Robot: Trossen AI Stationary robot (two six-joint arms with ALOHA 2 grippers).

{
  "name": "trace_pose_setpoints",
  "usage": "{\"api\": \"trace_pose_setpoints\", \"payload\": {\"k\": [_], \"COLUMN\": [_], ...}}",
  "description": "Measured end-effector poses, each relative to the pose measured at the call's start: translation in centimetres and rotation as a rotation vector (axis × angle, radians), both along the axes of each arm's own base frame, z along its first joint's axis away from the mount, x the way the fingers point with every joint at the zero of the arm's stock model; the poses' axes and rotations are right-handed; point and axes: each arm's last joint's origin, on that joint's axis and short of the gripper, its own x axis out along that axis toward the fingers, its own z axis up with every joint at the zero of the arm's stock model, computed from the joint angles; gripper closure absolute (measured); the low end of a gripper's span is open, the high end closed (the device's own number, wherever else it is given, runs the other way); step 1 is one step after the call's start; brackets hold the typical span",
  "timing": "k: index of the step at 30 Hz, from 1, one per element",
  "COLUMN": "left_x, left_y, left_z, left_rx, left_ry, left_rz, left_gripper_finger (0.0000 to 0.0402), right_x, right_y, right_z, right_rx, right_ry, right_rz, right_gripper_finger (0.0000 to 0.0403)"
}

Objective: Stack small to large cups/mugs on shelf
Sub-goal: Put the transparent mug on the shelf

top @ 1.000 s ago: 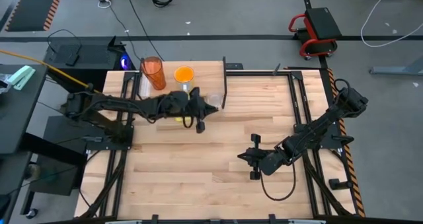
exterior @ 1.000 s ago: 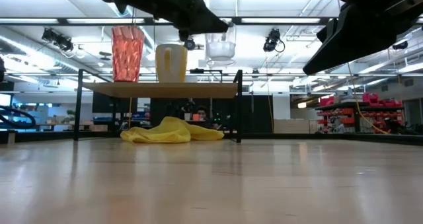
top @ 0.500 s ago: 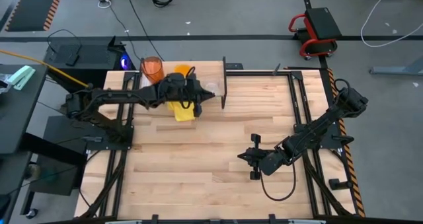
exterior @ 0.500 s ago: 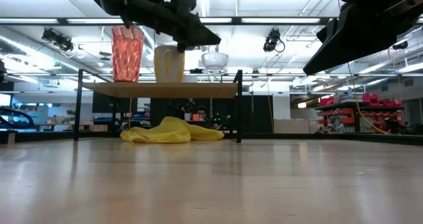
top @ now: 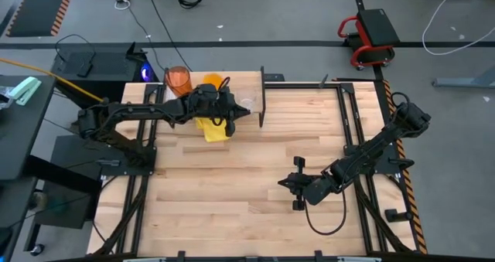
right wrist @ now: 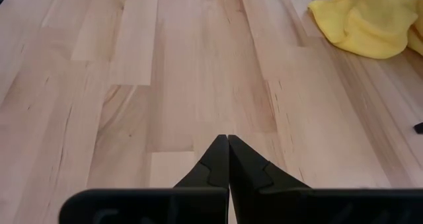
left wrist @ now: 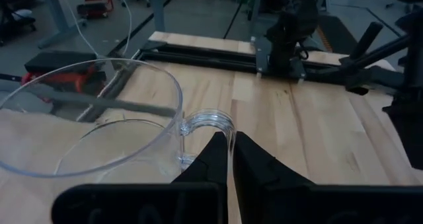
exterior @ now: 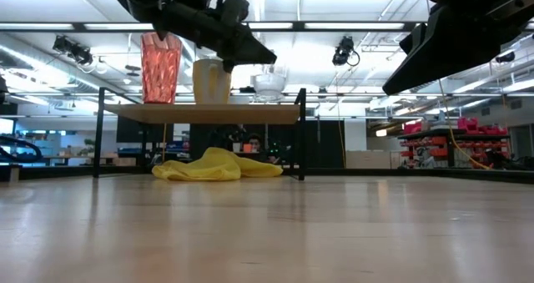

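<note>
No writing or labels I can read anywhere. My left gripper (left wrist: 230,145) is pinched shut on the handle of the clear cup (left wrist: 99,128), see-through with a thin looped handle, sitting on the right part of the shelf (exterior: 200,113). Left of it stand the orange mug (exterior: 212,81) and the tall red tumbler (exterior: 161,67). A yellow cloth (exterior: 219,165) lies under the shelf. My right gripper (right wrist: 228,143) hangs closed and empty over the near-right table (right wrist: 165,78).
</note>
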Motion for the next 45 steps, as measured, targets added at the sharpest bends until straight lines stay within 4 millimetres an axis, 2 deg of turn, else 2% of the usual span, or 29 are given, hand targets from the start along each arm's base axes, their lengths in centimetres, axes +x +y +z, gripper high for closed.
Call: {"api": "trace_pose_setpoints", "payload": {"k": [14,20,32,45], "left_x": [1.2,1.2,1.2,1.2], "left_y": [0.5,0.5,0.7,0.8], "left_z": [-1.8,-1.8,-1.9,-1.9], "left_rx": [0.027,0.026,0.023,0.044], "left_ry": [0.026,0.024,0.030,0.035], "left_rz": [0.043,0.047,0.088,0.166], "left_gripper_finger": [0.0388,0.0359,0.0330,0.0277], "right_x": [0.0,0.0,0.0,0.0], "right_y": [0.0,0.0,0.0,0.0], "right_z": [0.0,-0.1,-0.1,-0.1], "right_rx": [0.000,0.001,0.002,0.002], "right_ry": [0.004,0.005,0.005,0.005], "right_rz": [-0.002,-0.003,-0.004,-0.004], "right_gripper_finger": [0.0398,0.0398,0.0398,0.0398]}}
